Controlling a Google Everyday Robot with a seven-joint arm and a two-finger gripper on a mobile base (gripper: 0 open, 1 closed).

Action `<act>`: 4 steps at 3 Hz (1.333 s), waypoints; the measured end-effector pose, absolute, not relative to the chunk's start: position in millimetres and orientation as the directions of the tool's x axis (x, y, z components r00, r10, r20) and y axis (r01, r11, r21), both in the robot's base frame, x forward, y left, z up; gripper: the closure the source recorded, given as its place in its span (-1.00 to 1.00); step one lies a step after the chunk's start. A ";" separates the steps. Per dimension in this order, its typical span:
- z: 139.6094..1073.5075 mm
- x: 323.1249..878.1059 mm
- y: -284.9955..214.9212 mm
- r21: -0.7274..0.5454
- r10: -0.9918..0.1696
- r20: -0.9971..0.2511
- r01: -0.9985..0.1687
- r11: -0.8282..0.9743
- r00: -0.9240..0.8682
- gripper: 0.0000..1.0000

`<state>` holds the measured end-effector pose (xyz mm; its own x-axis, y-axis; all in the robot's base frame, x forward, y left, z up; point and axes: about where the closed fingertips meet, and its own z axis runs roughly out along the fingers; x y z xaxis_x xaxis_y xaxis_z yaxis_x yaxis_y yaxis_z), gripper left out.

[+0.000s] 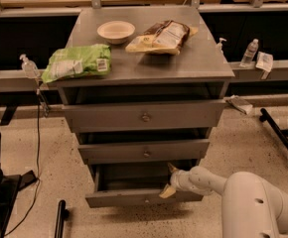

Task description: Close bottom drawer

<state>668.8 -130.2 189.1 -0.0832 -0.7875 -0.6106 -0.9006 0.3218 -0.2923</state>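
The bottom drawer [134, 198] stood pulled out, lowest in the cabinet [203, 58]. The gripper [168, 180], jaws spread and empty, sat at its front's right end; pushing off-centre might skew and jam it.

Arm [255, 205] behind gripper [167, 180] at bottom drawer [129, 198], cut off bottom-right.

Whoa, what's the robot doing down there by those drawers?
The robot is trying to close the bottom drawer of a grey cabinet. That drawer is pulled out right now. The robot's hand is at the right end of the drawer's front, with its fingers apart. On top of the cabinet sit a green bag, a bowl and a brown snack bag, and nothing is touching them.
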 end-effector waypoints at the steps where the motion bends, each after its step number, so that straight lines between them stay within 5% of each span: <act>1: 190.6 666.9 -129.8 -0.292 -0.783 -0.617 -0.901 0.320 -0.078 -1.00; 2: 228.3 628.0 -124.4 -0.304 -0.674 -0.737 -0.911 0.279 0.039 -1.00; 4: 236.2 632.1 -126.9 -0.300 -0.628 -0.777 -0.906 0.298 0.051 -1.00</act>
<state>632.1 -126.9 236.2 0.0510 -0.6278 -0.7767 -0.9062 0.2977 -0.3001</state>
